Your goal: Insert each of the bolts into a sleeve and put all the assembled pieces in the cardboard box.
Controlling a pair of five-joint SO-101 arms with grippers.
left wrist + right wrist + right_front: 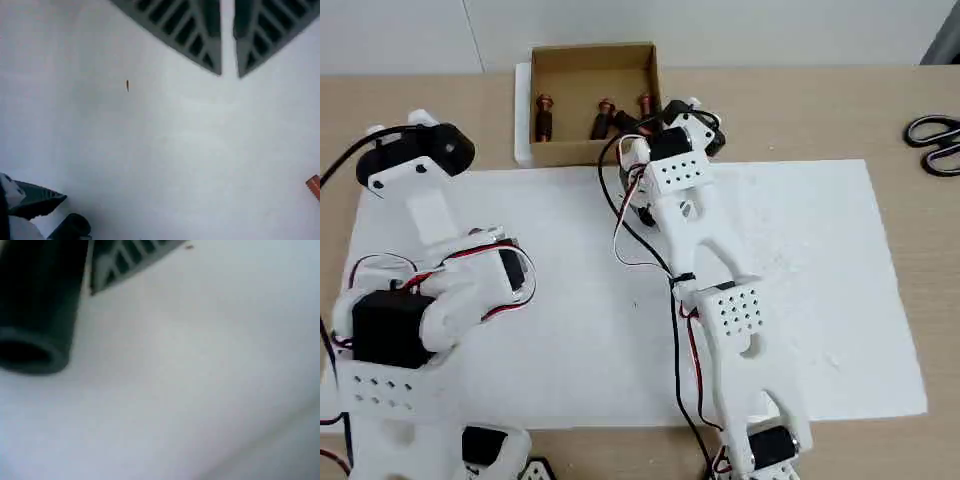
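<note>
Starting from the left, your left gripper (229, 70) is hanging almost clenched on nothing above the white mat (800, 260), well apart from the cardboard box (590, 58). Four assembled pieces (544, 115) are lying inside that box. Near the box's right side, your right gripper (85, 270) is grasping a black sleeve (37, 315). Its open end is looking hollow to me, so releasing it into the box now would be risking an unassembled piece there.
</note>
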